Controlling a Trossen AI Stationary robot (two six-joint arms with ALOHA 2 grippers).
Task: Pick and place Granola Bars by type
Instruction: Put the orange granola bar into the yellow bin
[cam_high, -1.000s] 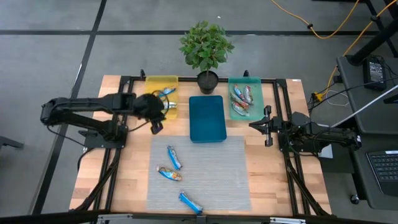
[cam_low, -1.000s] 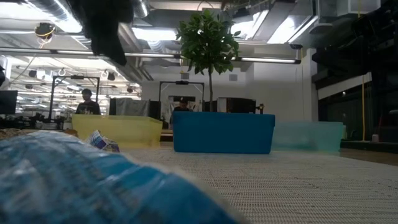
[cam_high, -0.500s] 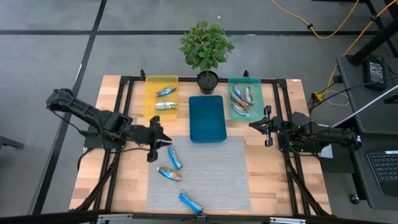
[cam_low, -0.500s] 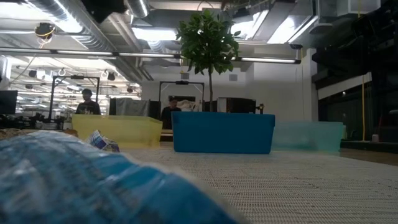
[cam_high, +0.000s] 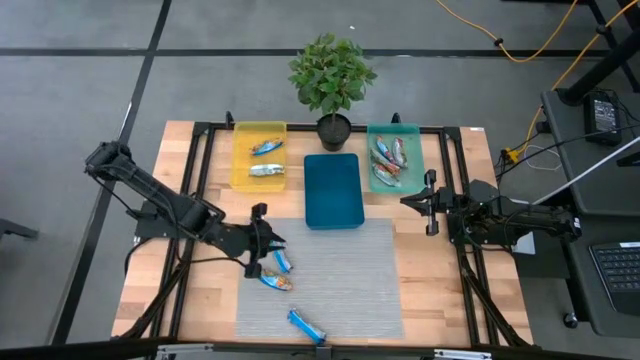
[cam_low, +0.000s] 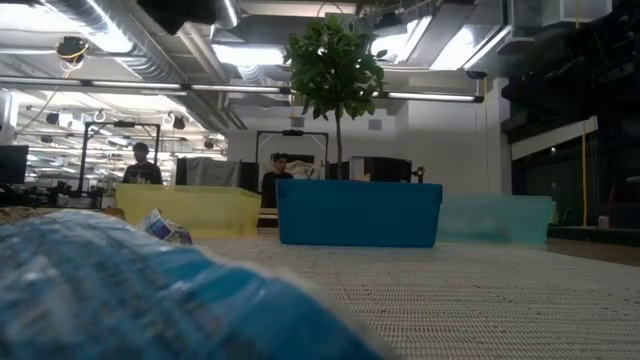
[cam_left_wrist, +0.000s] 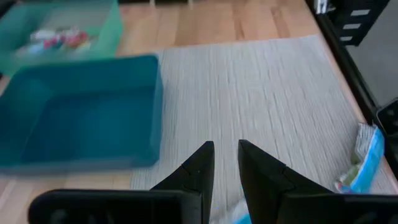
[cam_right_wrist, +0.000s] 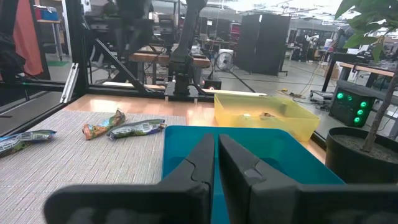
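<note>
Change: the left gripper (cam_high: 262, 240) has come down from the yellow tray to the far-left corner of the grey mat (cam_high: 350, 290), now just beside the bars lying there.
Bars on the mat: three granola bars lie loose on it, a blue bar (cam_high: 280, 257) close by the left gripper, a multicoloured bar (cam_high: 273, 280) just nearer, and another blue bar (cam_high: 307, 324) at the mat's near edge.
Left gripper: its jaws stand slightly apart and hold nothing.
Yellow tray (cam_high: 240, 170): two bars lie inside, one behind the other.
Blue tray (cam_high: 332, 190): the middle tray, with nothing in it.
Teal tray (cam_high: 412, 150): several red-orange bars heaped together.
Right gripper (cam_high: 428, 202): it waits over the tabletop just right of the blue tray, jaws nearly closed on nothing.
Plant (cam_high: 331, 75): potted, behind the blue tray.
</note>
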